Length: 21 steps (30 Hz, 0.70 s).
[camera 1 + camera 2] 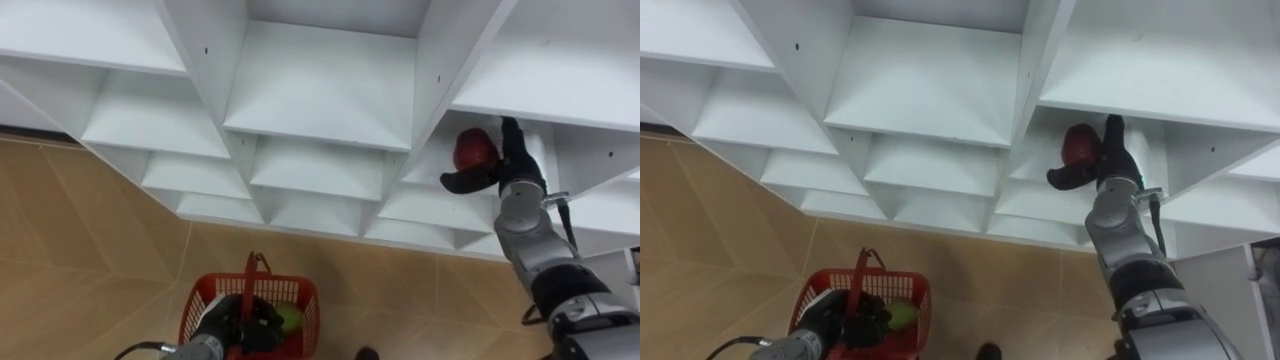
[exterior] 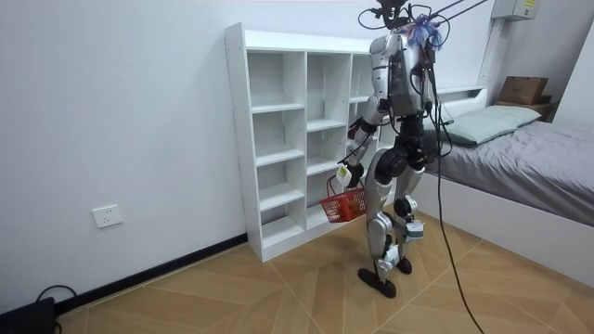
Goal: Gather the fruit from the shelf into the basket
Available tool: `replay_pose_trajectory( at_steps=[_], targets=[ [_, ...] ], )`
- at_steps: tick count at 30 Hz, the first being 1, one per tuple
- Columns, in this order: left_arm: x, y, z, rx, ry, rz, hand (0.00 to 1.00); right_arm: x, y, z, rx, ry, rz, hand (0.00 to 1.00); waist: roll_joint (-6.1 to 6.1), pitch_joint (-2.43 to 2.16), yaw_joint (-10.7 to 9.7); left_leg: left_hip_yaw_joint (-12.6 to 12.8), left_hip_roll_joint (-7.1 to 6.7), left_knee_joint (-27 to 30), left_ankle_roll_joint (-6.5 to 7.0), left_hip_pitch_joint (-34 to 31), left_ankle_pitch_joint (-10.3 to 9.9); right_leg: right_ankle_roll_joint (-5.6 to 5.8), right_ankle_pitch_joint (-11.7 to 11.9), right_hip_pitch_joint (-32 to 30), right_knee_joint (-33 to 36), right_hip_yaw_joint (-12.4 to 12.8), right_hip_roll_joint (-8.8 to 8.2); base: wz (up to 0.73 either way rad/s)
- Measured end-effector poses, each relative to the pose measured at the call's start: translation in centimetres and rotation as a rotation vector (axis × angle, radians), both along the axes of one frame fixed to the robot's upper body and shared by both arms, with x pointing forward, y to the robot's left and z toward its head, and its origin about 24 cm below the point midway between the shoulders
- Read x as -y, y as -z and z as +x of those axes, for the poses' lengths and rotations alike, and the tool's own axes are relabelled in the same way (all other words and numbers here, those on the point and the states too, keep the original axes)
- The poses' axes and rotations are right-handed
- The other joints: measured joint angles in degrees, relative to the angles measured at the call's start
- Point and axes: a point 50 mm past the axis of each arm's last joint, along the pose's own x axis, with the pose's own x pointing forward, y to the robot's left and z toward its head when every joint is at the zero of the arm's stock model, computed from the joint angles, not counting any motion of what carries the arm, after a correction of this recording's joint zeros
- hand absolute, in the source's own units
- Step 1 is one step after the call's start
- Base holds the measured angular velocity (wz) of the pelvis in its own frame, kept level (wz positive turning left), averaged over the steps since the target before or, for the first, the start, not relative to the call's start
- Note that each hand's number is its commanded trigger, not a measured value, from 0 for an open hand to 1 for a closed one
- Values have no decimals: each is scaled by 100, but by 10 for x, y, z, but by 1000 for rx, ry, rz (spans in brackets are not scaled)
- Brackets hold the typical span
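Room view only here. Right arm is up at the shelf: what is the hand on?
Observer: The right hand is open at a red fruit, inside a shelf compartment.
Operator: Anything in the basket?
Observer: Yes, a green fruit lies in the basket that the left hand holds.
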Motion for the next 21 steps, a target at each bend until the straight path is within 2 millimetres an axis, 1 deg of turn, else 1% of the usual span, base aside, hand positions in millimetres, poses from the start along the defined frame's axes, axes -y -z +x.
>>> replay_pose_trajectory(
  at_steps=[4, 5, 6, 7, 8, 11, 21],
  targets=[
    [-2, 0, 0, -1, -11, 0, 100, 0, 0, 0, -1, -1, 2, 0, 0, 0, 11, 18, -4, 38, 0, 5, 0, 0, 0, -2, 49, 14, -14, 0],
    [-2, 1, -1, -5, -13, 1, 100, 0, 1, 0, -4, -1, 3, 3, 0, 0, 15, 18, -6, 44, 1, 8, 0, -2, 1, -1, 57, 2, -18, 0],
    [-3, 1, -1, -7, -13, 2, 100, 0, 1, 0, -4, 1, 5, 63, 0, 0, 14, 18, -7, 46, 5, 9, 2, -5, 3, -1, 62, 0, -20, 0],
    [-3, 2, -2, -12, -14, 3, 100, 0, 1, -1, -7, 6, 13, 83, 0, 0, 14, 19, -7, 50, 7, 10, 4, -11, 7, -1, 71, -1, -22, 0],
    [-3, 2, -3, -15, -15, 3, 100, 1, 3, -1, -13, 9, 12, 100, 0, 0, 14, 19, -7, 62, 8, 7, 4, -15, 9, -1, 81, -2, -24, 0],
    [-3, 2, -2, -15, -9, -2, 100, 3, 8, -4, -43, 16, 7, 100, -1, 0, 15, 17, -11, 92, 9, 6, 3, -29, -2, -2, 137, -1, -43, 1],
    [-3, -1, 3, -8, 13, -10, 100, 4, 6, -4, -56, -21, -39, 100, -3, 2, 25, 23, -7, 138, 10, -27, 4, -40, -10, -15, 145, -17, -51, 0]
  ],
)
